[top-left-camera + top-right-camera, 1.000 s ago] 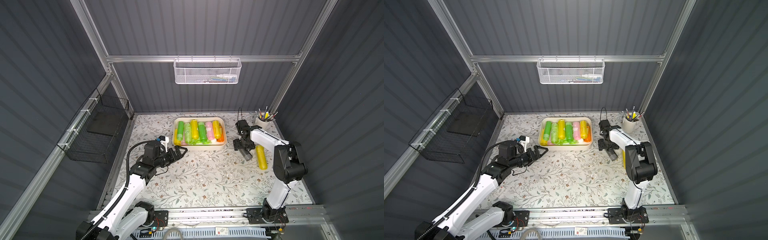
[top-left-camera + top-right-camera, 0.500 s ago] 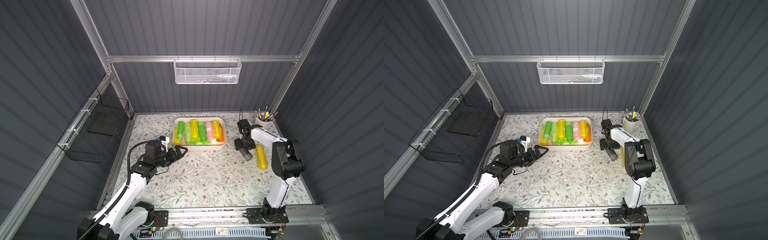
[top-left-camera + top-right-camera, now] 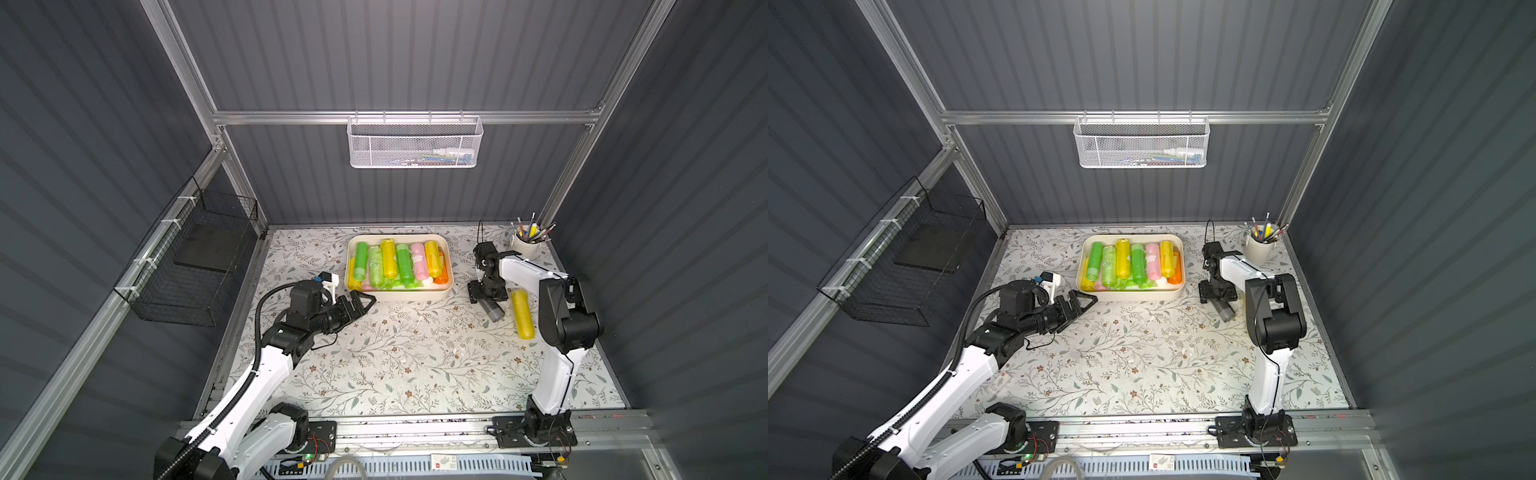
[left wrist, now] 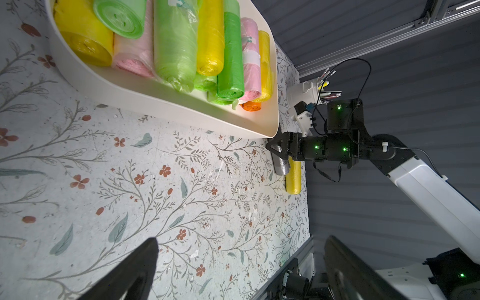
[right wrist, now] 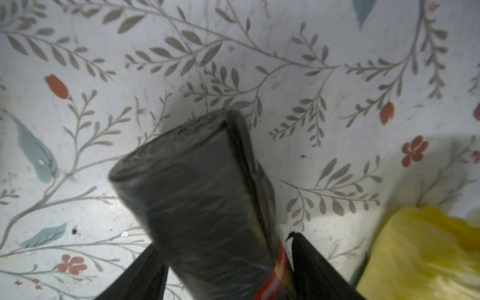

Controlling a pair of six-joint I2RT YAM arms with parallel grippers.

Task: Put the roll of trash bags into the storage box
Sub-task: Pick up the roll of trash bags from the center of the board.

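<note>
**Right gripper astride a dark roll beside the storage box**

In both top views, a dark grey roll of trash bags (image 3: 493,311) lies flat on the flower-patterned table (image 3: 395,353). It is right of centre in the frame, near the right side of the cream storage box (image 3: 399,294) and outside it.

The right gripper (image 3: 487,296) points down over the roll's upper end. In the right wrist view its two black fingers (image 5: 145,272) stand on either side of the roll, close to a red band (image 5: 275,275). The roll fills most of the gap between them, but whether they are pressing on it cannot be told.

A loose yellow roll (image 3: 523,313) lies just right of the dark one. The box holds green, yellow, pink and orange rolls (image 3: 399,264).

The left gripper (image 3: 368,301), left of centre, has its jaws spread wide with nothing between them. Its tips are near the box's lower left corner.
</note>
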